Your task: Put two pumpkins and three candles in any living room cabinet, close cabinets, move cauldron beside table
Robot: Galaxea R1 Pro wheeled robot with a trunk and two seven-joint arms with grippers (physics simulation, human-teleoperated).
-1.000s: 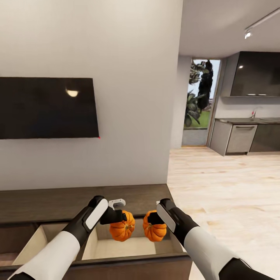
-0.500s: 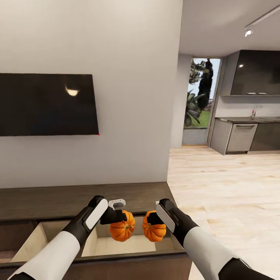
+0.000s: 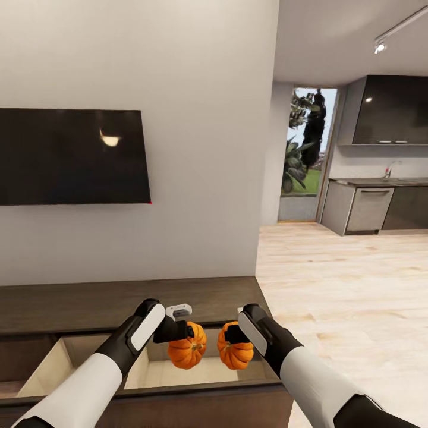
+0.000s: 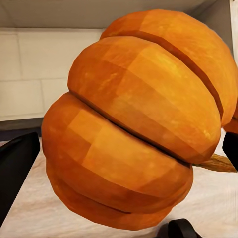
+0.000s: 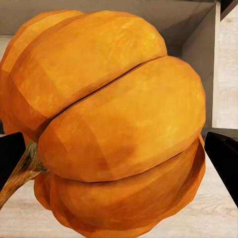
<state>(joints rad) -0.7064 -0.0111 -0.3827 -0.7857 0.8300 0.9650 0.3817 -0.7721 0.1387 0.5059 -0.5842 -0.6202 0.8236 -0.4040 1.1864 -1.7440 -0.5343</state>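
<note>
**Holding two pumpkins over an open drawer**

Holding one pumpkin in each gripper above the open drawer of the cabinet (image 3: 119, 306), side by side and just apart. Left gripper (image 3: 185, 333) pinching the left pumpkin (image 3: 187, 351), stem turned toward the other one. Right gripper (image 3: 229, 334) pinching the right pumpkin (image 3: 235, 352) in the same way. Seen from the left wrist: left pumpkin (image 4: 134, 124) large and ribbed, dark fingers (image 4: 17, 168) at either side of it, pale drawer floor behind. Seen from the right wrist: right pumpkin (image 5: 114, 124) with its brown stem off to one side, dark fingertips (image 5: 223, 158) at both edges, drawer wall and light floor beyond.

Below the pumpkins, a pulled-out drawer (image 3: 196, 374) with a pale interior, and a second open drawer (image 3: 56, 365) beside it under the left arm. Behind, the dark wooden cabinet top running along a white wall, with a black TV (image 3: 71, 156) mounted above. Off to the right, a light plank floor (image 3: 345, 285) leading to a kitchen (image 3: 380, 178) with dark and grey units and a glass door showing greenery.
</note>
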